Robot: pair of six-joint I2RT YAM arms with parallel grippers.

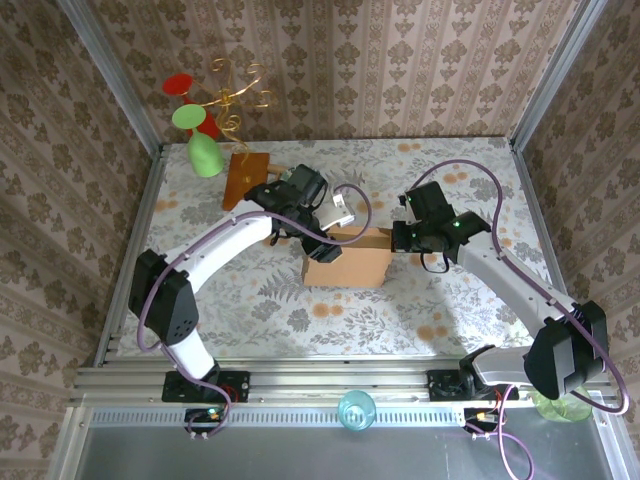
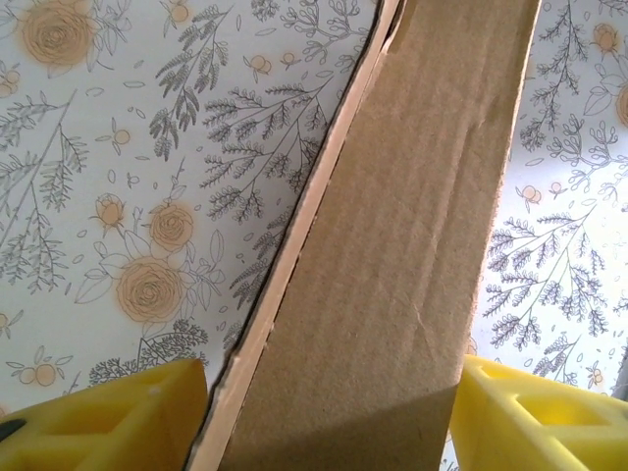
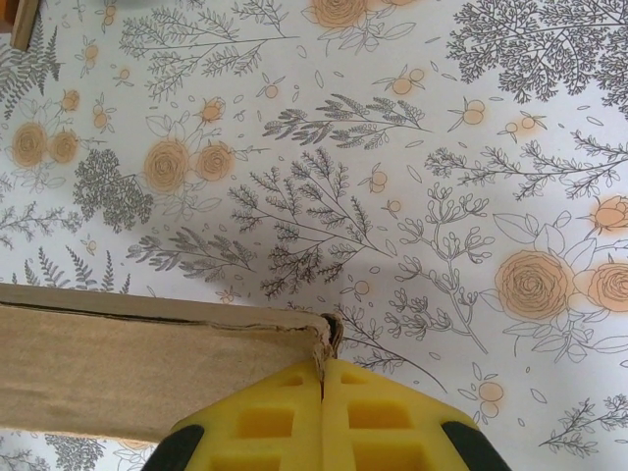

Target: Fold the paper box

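Note:
The paper box (image 1: 345,265) stands partly folded in the middle of the table, plain light-brown cardboard. My left gripper (image 1: 322,240) hangs over its upper left part. In the left wrist view a long cardboard panel (image 2: 392,245) runs between the yellow fingers (image 2: 118,422), and the left gripper (image 2: 329,422) is open around it, with a thin gap on the left side. My right gripper (image 1: 398,238) is at the box's right end. In the right wrist view the right gripper (image 3: 323,378) is shut, pinching the frayed corner edge of the box (image 3: 147,373).
An orange-brown wooden board (image 1: 243,178) lies at the back left, beside a green cup (image 1: 205,155) and a gold wire ornament (image 1: 235,95). A teal bowl (image 1: 356,410) sits on the rail at the near edge. Patterned walls close in the table on three sides.

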